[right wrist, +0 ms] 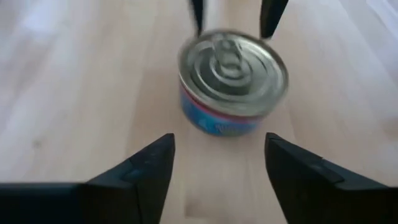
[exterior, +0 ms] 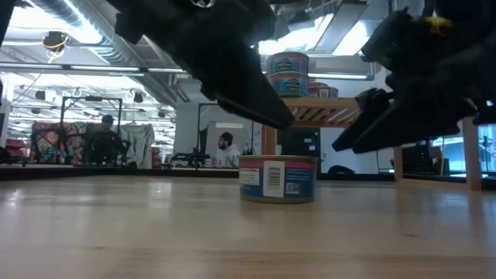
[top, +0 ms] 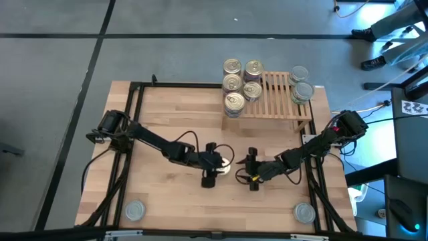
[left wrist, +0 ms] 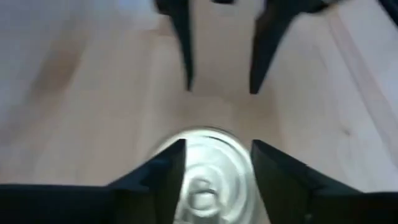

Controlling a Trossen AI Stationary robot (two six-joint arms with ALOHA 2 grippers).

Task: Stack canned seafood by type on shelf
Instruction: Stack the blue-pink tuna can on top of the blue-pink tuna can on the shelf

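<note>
A blue-labelled tin with a silver ringed top [exterior: 277, 178] stands upright on the wooden tabletop [top: 167, 134] between my two grippers; it also shows in the right wrist view [right wrist: 231, 78]. My left gripper [left wrist: 214, 168] is open, with a finger on either side just above the tin's top [left wrist: 205, 180], not touching it. My right gripper [right wrist: 217, 162] is open and empty, facing the tin from the table's right, a short way off. The slatted shelf [top: 274, 100] at the back holds gold-topped tins [top: 232, 83] on its left end and silver-topped tins [top: 302, 91] on its right end.
One silver-topped tin [top: 135, 210] stands near the table's front left corner and another [top: 305, 212] near the front right. A black frame [top: 134, 120] runs along the table's sides. People sit in the room beyond the table [exterior: 225, 147].
</note>
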